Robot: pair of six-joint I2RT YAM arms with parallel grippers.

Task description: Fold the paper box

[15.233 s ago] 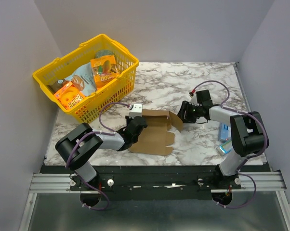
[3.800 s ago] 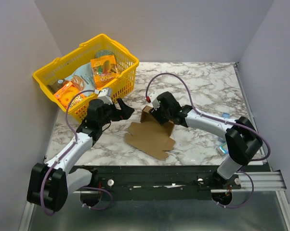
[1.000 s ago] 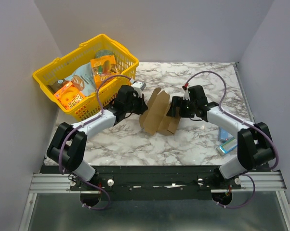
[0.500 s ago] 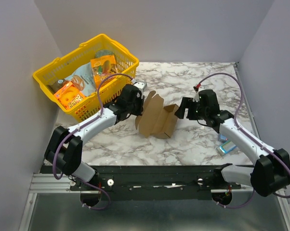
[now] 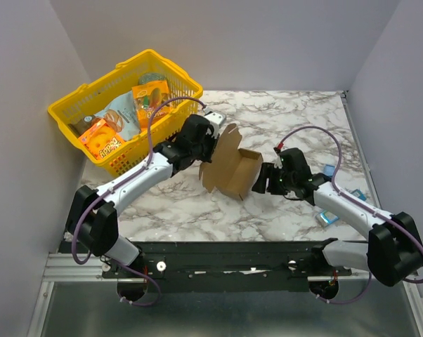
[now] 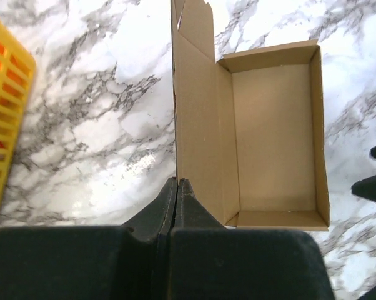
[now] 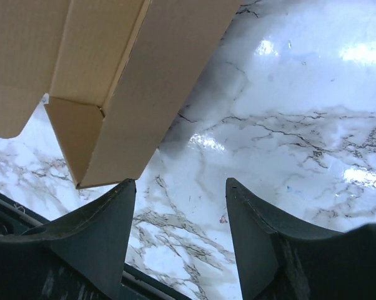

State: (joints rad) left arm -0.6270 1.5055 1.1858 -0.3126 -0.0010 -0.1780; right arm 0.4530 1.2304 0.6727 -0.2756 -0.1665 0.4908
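Observation:
The paper box is plain brown cardboard, half formed into a shallow open tray with its lid flap standing up, held above the marble table's middle. My left gripper is shut on the upright lid flap; in the left wrist view the gripper pinches the flap's edge and the box's open inside faces the camera. My right gripper is open and empty just right of the box; in the right wrist view the gripper sits below the box's outer wall, not touching it.
A yellow basket with printed snack packs stands at the back left, close behind my left arm. Small blue packets lie near the table's right edge by my right arm. The marble table has walls on three sides.
My left gripper has lifted the box and turned it more upright and to the right. My right gripper has drawn back and up, off the box.

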